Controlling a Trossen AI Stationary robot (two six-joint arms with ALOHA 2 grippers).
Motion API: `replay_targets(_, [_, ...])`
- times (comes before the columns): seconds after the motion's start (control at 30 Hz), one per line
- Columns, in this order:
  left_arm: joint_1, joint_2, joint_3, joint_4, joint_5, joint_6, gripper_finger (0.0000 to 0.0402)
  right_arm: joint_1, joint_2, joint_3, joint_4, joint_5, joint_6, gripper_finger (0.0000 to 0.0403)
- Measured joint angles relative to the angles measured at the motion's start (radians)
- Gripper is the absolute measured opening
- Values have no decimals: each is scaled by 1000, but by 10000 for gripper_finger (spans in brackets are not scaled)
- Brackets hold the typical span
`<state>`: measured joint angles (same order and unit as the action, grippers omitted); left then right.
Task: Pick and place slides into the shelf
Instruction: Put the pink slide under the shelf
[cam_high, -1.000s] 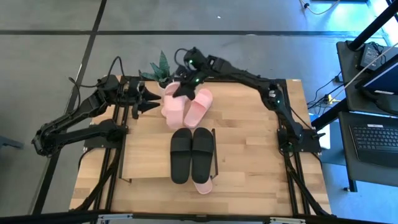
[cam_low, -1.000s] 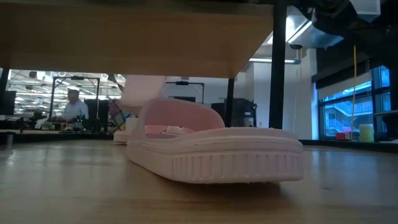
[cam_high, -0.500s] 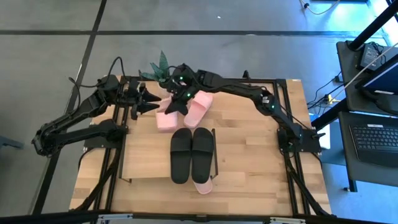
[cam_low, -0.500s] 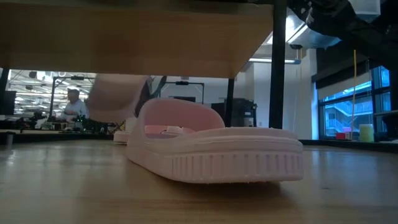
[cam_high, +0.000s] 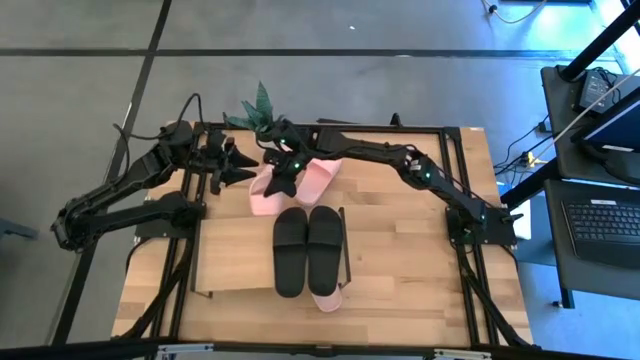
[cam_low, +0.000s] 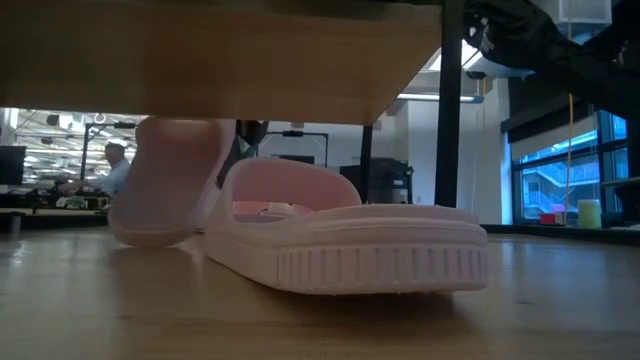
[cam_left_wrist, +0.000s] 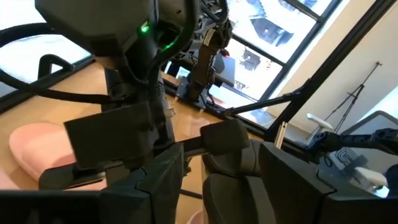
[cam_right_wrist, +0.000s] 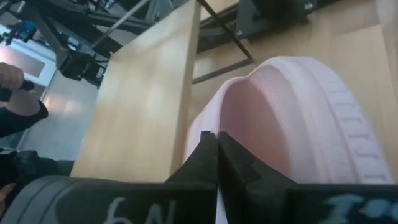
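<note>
Pink rubber is sitting pinched in my right gripper (cam_high: 281, 181): its fingers are closed tight on the strap of a pale pink slide (cam_high: 264, 193), which is hanging tilted with its toe end touching the tabletop (cam_high: 400, 250) near the back left. In the right wrist view that slide (cam_right_wrist: 292, 118) is filling the frame just past the closed fingertips, with the shelf (cam_right_wrist: 146, 106) board lying beyond it. In the low view the held slide (cam_low: 165, 180) is standing steeply, its lower end resting on the wood. Just beside it, a second pink slide (cam_high: 318, 177) is lying flat on the table. Outward from there, the black pair (cam_high: 307, 245) is sitting side by side on the shelf (cam_high: 225, 262) top, and another pink slide (cam_high: 326, 298) is peeking out from under the board's front edge; the low view is showing it (cam_low: 350, 245) flat on the table under the board. My left gripper (cam_high: 244, 171) is hovering with its fingers spread, empty, close to the held slide. A green plant (cam_high: 256, 110) is standing at the table's back edge.
</note>
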<state>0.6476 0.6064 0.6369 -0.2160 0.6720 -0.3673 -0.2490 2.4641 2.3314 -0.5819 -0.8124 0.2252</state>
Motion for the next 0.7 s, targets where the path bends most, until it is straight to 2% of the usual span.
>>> replay_targets(0.37, [0, 0, 0, -22, -16, 3, 200, 11, 0, 1, 0, 95, -70, 2])
replay_targets(0.47, [0, 2, 0, -85, -107, 12, 200, 17, 0, 1, 1, 112, -78, 2])
replay_targets(0.63, [0, 3, 0, -251, -366, 36, 200, 25, 0, 1, 11, 113, -78, 2])
replay_targets(0.7, [0, 9, 0, -298, -398, 38, 200, 25, 0, 2, 11, 113, -78, 2])
